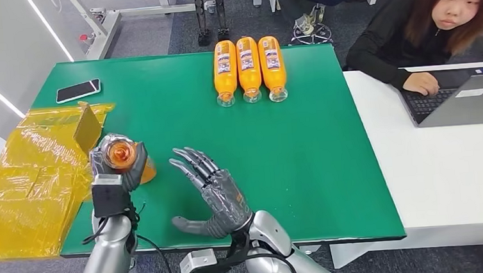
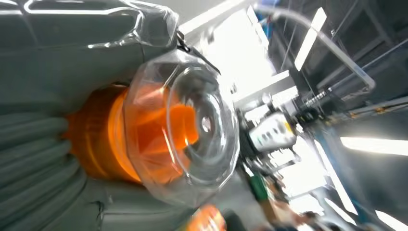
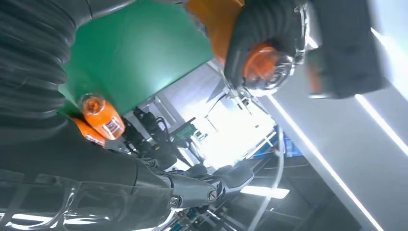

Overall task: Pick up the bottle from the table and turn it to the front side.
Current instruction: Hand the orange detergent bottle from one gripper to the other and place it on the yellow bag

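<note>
Orange bottle (image 1: 122, 156) sits gripped in the left hand (image 1: 114, 165), cap up for turning; right hand (image 1: 214, 193) waits nearby, fingers spread.

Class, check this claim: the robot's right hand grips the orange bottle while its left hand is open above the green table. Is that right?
The hands are swapped. In the head view the left hand grips the orange bottle, and the right hand is open above the green table.

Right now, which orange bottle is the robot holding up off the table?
The orange plastic bottle gripped in the left hand, near the yellow plastic wrap. The three other orange bottles lie in a row across the green table.
</note>
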